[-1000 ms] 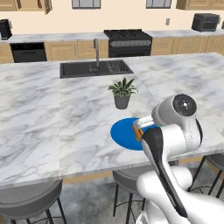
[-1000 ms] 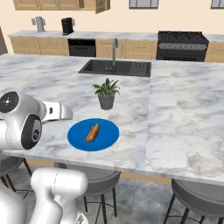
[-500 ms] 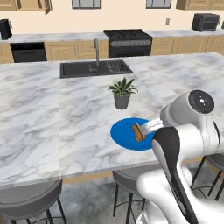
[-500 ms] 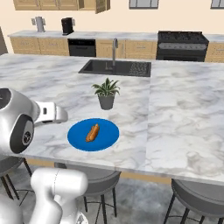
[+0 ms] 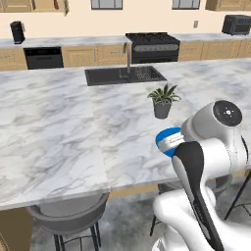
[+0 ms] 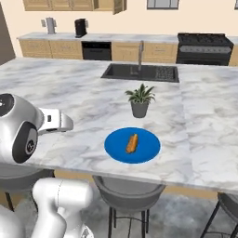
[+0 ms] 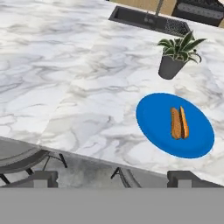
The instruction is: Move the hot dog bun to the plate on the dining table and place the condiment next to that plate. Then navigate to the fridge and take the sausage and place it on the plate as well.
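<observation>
The orange-brown hot dog bun [image 7: 179, 123] [image 6: 132, 143] lies in the middle of the round blue plate [image 7: 153, 118] [image 6: 116, 146] [image 5: 164, 139], near the front edge of the marble dining table [image 5: 59, 137] [image 6: 69, 93]. My gripper [image 7: 113, 179] is open with nothing between its fingers. It hangs in front of the table's near edge, pulled back from the plate and to its left. In the left base view my arm covers most of the plate. The condiment and the sausage are out of view.
A potted plant [image 6: 139, 100] [image 5: 163, 100] [image 7: 175, 54] stands just behind the plate, and the dark sink [image 5: 122, 75] [image 6: 139, 72] lies beyond it. Grey stools [image 5: 68, 215] [image 6: 128, 190] stand under the near edge. A tall dark grey slab [image 6: 4, 37] at far left may be the fridge.
Both base views have shifted, so the base has driven left along the table. My arm has drawn back from the plate, still open. The bun stays on the plate.
</observation>
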Motion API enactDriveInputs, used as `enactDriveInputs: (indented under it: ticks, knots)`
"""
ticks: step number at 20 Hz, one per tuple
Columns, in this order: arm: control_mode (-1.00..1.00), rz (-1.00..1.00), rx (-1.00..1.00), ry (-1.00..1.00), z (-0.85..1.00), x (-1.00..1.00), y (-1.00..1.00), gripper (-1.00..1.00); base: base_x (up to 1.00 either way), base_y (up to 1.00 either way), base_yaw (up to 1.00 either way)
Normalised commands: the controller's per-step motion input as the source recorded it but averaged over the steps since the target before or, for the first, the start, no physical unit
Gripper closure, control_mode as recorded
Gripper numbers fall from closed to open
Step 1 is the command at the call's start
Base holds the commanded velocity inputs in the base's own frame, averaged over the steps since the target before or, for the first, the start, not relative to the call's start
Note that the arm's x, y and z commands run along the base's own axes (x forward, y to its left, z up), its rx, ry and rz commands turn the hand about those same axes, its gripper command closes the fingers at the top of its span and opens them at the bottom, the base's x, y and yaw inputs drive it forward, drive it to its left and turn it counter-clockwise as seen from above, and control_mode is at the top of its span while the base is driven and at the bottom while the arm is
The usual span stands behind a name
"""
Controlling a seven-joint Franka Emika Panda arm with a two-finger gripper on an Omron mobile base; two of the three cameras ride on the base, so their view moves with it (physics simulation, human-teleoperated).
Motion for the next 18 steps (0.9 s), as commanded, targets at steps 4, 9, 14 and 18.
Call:
enactDriveInputs:
  ticks: [4, 9, 14, 18]
  knots:
    - [1.0, 0.0, 0.0, 0.0, 0.0, 0.0, 0.0, -1.0, -0.63, 0.94, -0.04]
    - [1.0, 0.0, 0.0, 0.0, 0.0, 0.0, 0.0, -1.0, -0.33, 1.0, -0.07]
    - [1.0, 0.0, 0.0, 0.0, 0.0, 0.0, 0.0, -1.0, -0.01, 1.0, -0.1]
    - [1.0, 0.0, 0.0, 0.0, 0.0, 0.0, 0.0, -1.0, -0.02, 1.0, -0.1]
